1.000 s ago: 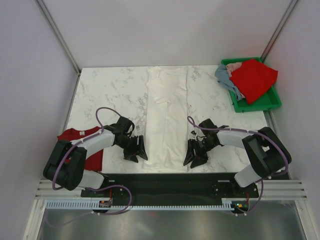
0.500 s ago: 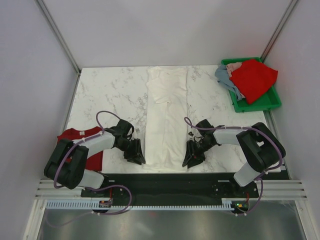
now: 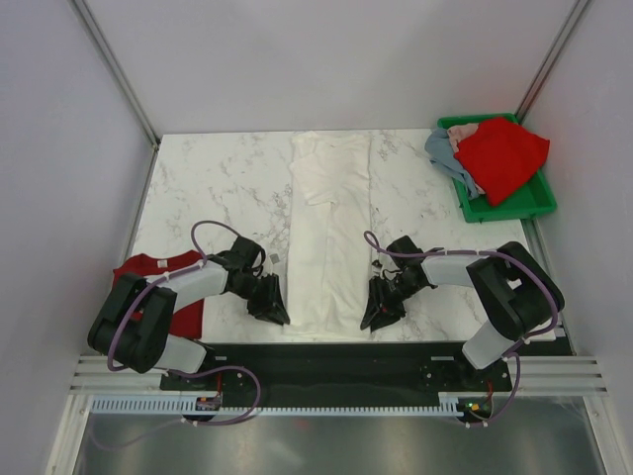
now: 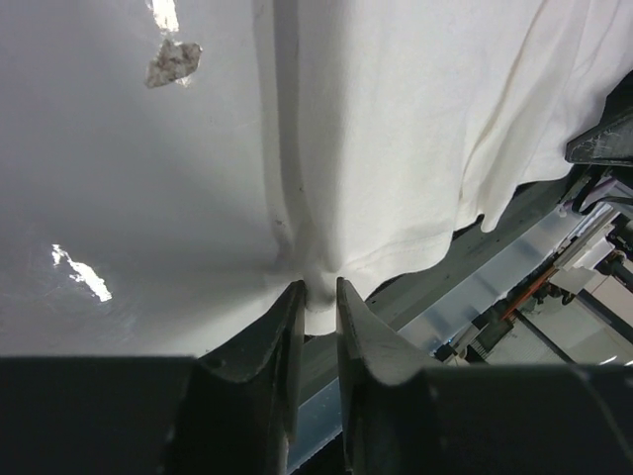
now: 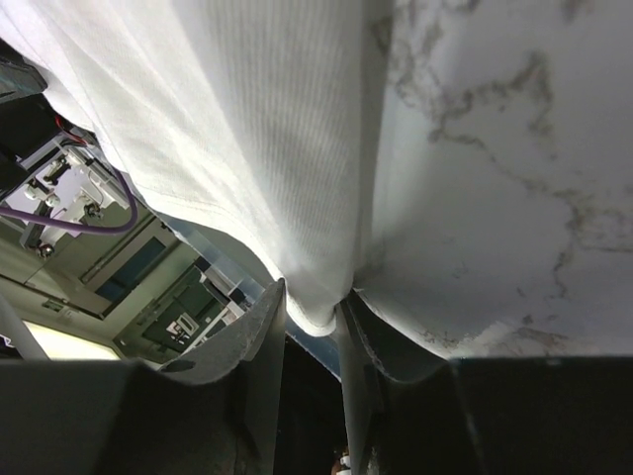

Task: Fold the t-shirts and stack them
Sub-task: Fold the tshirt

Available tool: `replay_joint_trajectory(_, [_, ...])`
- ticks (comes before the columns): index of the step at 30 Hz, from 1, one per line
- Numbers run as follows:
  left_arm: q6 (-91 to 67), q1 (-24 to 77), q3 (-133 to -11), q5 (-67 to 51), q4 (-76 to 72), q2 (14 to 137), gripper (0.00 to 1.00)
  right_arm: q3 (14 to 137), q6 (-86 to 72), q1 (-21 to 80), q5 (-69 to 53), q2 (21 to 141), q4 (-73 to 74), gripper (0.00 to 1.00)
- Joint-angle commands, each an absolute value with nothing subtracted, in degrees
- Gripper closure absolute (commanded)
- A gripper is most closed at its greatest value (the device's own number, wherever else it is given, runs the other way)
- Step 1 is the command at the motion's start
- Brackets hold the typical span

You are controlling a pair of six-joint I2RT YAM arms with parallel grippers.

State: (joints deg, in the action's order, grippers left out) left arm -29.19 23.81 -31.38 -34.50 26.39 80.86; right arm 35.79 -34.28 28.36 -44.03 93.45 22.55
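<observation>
A long white t-shirt [image 3: 328, 228] lies folded lengthwise down the middle of the marble table, its hem at the near edge. My left gripper [image 3: 282, 315] is closing on the hem's near left corner [image 4: 318, 297]. My right gripper [image 3: 368, 317] is closing on the hem's near right corner [image 5: 318, 302]. A red t-shirt [image 3: 176, 297] lies flat at the near left, under my left arm. Another red t-shirt [image 3: 499, 153] and a grey-blue one [image 3: 442, 153] are heaped in the green bin.
The green plastic bin [image 3: 514, 203] stands at the far right corner. A small scrap [image 3: 275, 258] lies on the table [image 3: 218, 188] left of the white shirt. The black base rail [image 3: 326, 361] runs along the near edge.
Both grippers have stayed about where they were, and are now closing on the white shirt's near hem corners. The shirt's bottom edge is as wide as before.
</observation>
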Motion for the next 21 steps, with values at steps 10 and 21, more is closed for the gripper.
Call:
replay_joint_trajectory(10, [-28.39,24.61,-33.04,-39.02,25.75,80.6,0.98,36.82,-34.55,28.21,-41.3,92.99,21.36,1.0])
replay_joint_trajectory(21, [-19.87,20.74,-46.84,-29.71,31.39,77.86,0.98,52.63,-24.08,14.15,-40.7,87.71,32.17,1.0])
